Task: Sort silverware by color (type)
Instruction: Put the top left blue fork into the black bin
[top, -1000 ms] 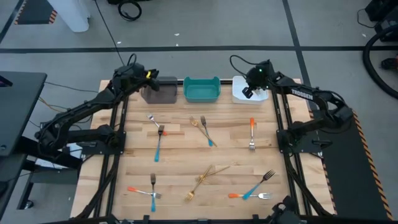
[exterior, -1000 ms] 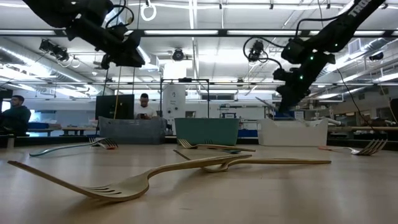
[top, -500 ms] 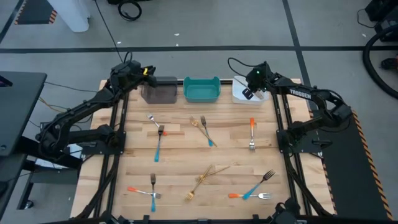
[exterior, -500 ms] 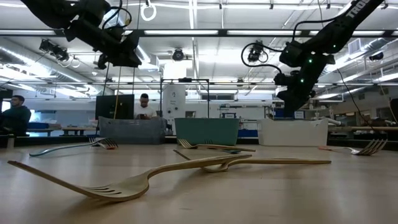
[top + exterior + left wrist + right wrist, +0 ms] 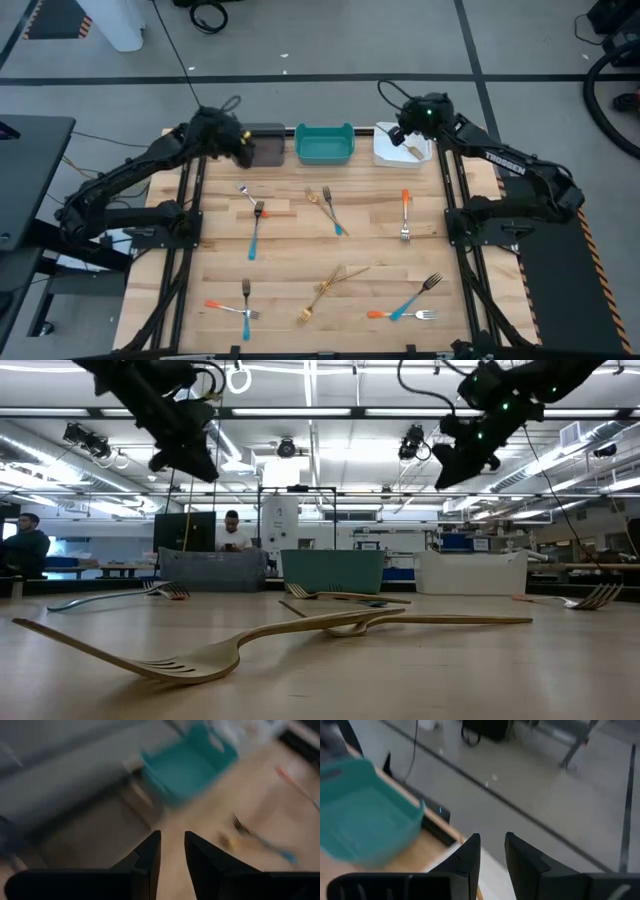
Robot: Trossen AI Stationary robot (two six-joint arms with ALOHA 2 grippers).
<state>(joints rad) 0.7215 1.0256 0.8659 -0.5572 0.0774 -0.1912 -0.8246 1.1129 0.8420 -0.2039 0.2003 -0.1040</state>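
Several slim forks lie flat on the wooden table: blue-handled ones (image 5: 254, 238), orange-handled ones (image 5: 405, 204) and gold ones (image 5: 327, 286). One gold fork (image 5: 411, 150) lies in the white bin (image 5: 385, 152). My left gripper (image 5: 243, 152) hangs open and empty at the grey bin's (image 5: 265, 147) left end; its fingers (image 5: 150, 851) hold nothing. My right gripper (image 5: 402, 128) is open and empty, high above the white bin near the table's far edge. In the low view both grippers, left (image 5: 198, 466) and right (image 5: 446, 472), hang well above the table.
The grey, teal (image 5: 324, 143) and white bins stand in a row along the far edge. Forks are scattered over the middle and near parts of the table, two gold ones crossed (image 5: 345, 623). People sit in the room behind (image 5: 233, 532).
My right gripper has risen from just above the white bin and swung toward the far edge; a gold fork now shows in that bin. My left gripper has moved from over the grey bin toward the near edge and tipped more steeply downward.
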